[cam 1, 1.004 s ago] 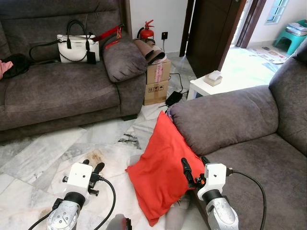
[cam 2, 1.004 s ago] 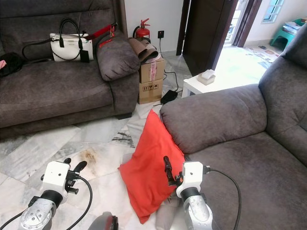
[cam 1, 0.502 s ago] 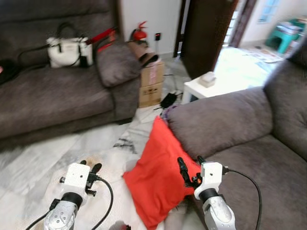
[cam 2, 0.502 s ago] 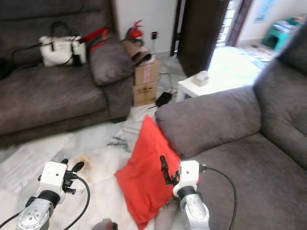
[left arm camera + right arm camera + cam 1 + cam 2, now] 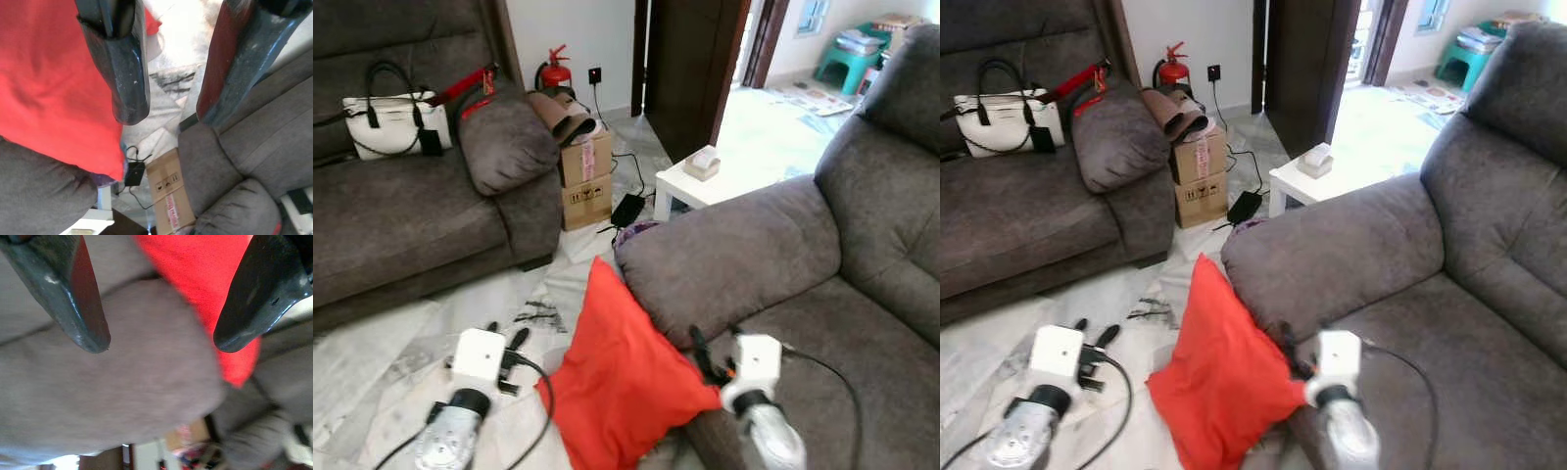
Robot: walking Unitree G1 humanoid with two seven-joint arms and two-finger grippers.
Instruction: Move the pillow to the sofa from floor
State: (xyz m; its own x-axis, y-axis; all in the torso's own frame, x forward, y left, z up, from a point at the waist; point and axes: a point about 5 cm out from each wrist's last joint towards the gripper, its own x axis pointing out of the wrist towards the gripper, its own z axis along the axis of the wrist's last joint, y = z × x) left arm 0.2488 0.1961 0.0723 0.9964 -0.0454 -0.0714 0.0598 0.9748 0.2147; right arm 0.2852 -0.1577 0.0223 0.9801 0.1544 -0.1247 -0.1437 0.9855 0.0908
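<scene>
Pillow (image 5: 625,377), red, leans on the sofa (image 5: 754,255) arm, its lower edge on the floor (image 5: 401,343), between left tool (image 5: 504,340) and right tool (image 5: 709,352). Wrist views: left tool (image 5: 168,73) gapes empty beside it; right tool (image 5: 161,298) spread wide, holding nothing, facing sofa and pillow.

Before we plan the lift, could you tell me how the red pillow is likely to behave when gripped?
The red pillow slumps against the sofa arm, so it probably flops rather than holding shape. It looks soft and light, so a pinch may only gather fabric. The open right tool sits beside its edge; a corner grip would likely let it dangle.
</scene>
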